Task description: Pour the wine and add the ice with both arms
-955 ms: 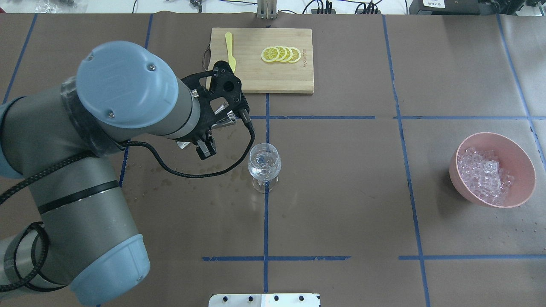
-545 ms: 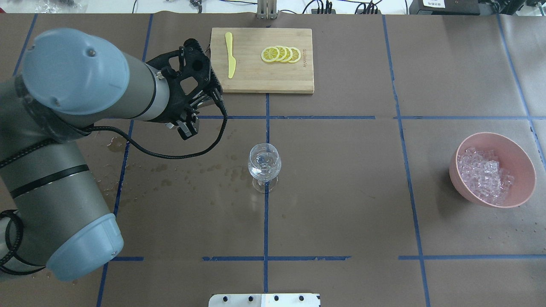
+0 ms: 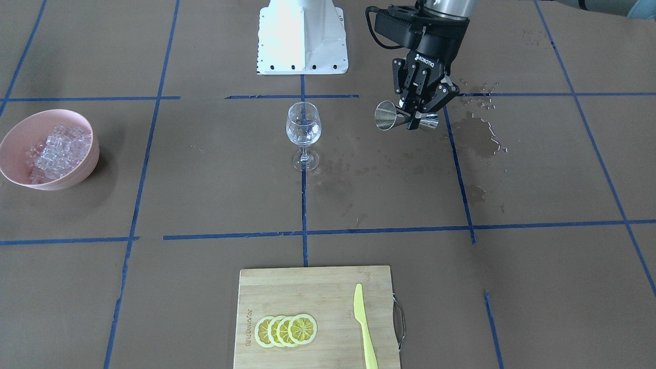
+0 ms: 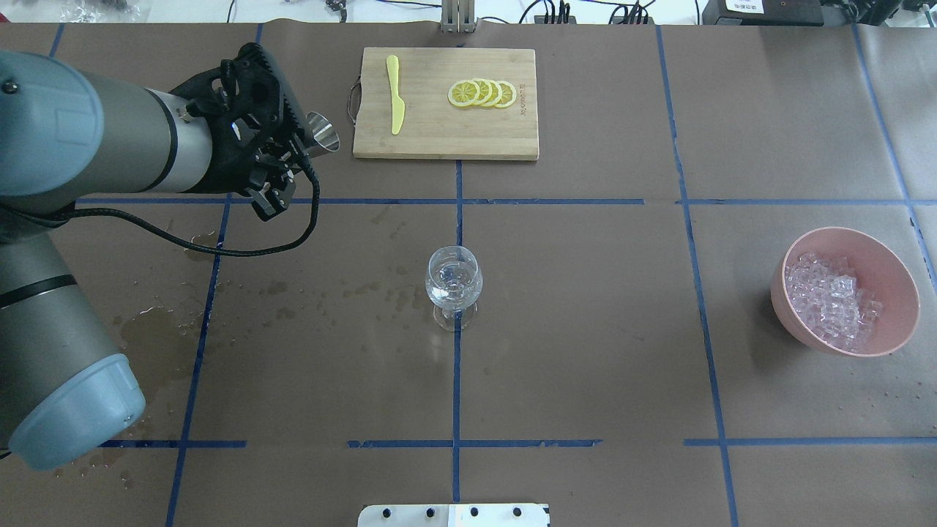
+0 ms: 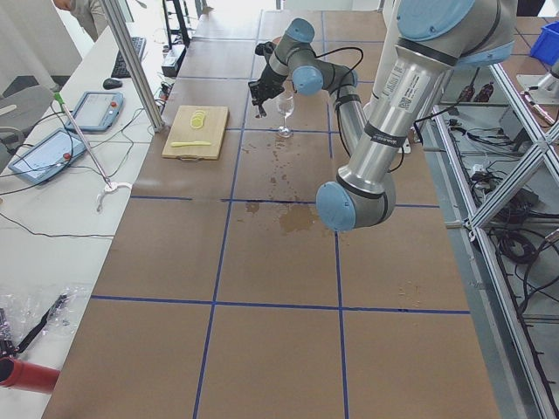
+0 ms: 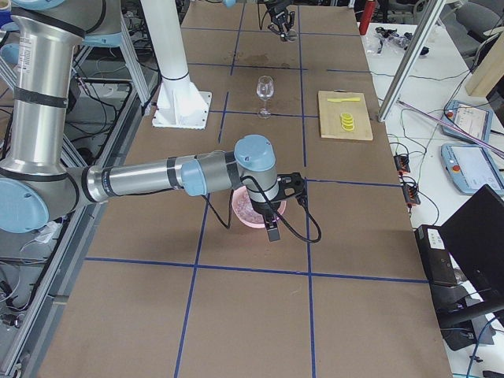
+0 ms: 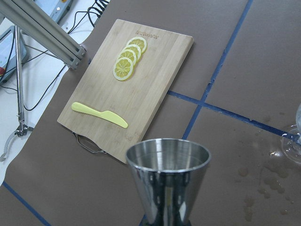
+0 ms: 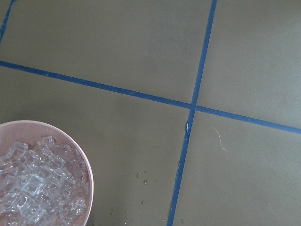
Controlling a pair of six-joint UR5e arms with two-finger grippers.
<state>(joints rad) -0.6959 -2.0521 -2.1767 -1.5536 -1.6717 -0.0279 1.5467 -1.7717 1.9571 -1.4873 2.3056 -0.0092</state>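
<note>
Left gripper (image 3: 416,119) clamped on steel jigger (image 3: 387,115), had swung back from wine glass (image 4: 454,282), now well apart; jigger lay sideways (pour judged done, wine itself not discernible). Ice (image 4: 831,300) sat in pink bowl (image 4: 902,282), far from glass. Right gripper (image 6: 272,224) hung at bowl; opening impossible to tell.

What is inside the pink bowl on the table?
The pink bowl holds a heap of clear ice cubes, piled against one side. The bare inner wall shows on the other side. The bowl's bottom is covered by the cubes.
</note>
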